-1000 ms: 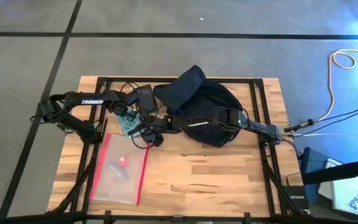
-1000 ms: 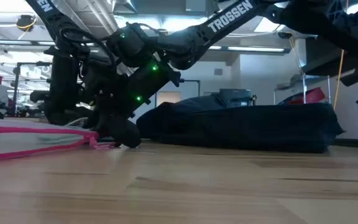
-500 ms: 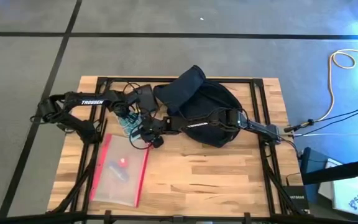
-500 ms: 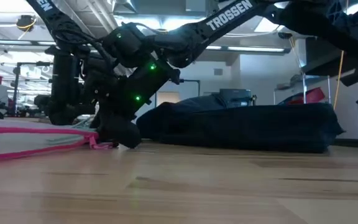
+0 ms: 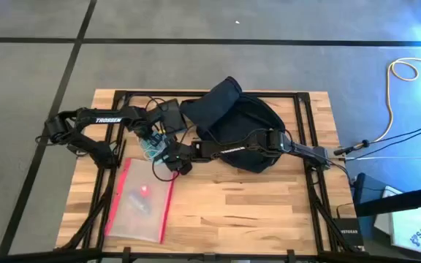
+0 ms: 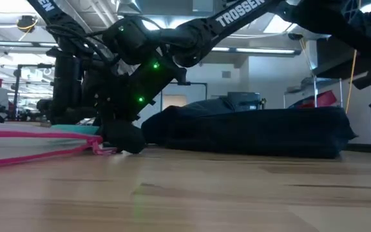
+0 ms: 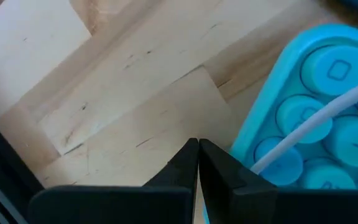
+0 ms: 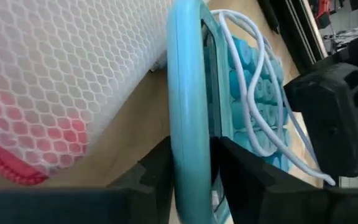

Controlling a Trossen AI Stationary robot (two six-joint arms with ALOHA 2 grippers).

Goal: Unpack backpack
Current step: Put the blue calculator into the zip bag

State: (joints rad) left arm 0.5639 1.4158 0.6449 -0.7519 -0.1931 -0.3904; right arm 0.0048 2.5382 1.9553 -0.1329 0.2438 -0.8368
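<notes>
The dark navy backpack lies flat on the wooden table, right of centre. Left of it sits a teal device with round buttons, a white cord looped over it. My right gripper reaches across in front of the backpack and is shut on the device's rim. My left gripper hovers at the device's far side, shut, its tips over bare wood beside the device. The device's underside is hidden. My right gripper pinches the teal device's rim between its two fingers, one finger on each face of the edge. The fingers come in low, slanting from the table's right. In the low view the device's edge stands a little above the pouch.
A clear red-edged mesh pouch lies at the near left, right beside the device. A black boxy item with cables sits at the far side by the backpack. Bare wood stretches along the near and right parts of the table.
My right gripper has moved a little toward the table's left and near edges, staying shut on the teal device. In the low view the device's teal edge has risen into sight above the pouch.
</notes>
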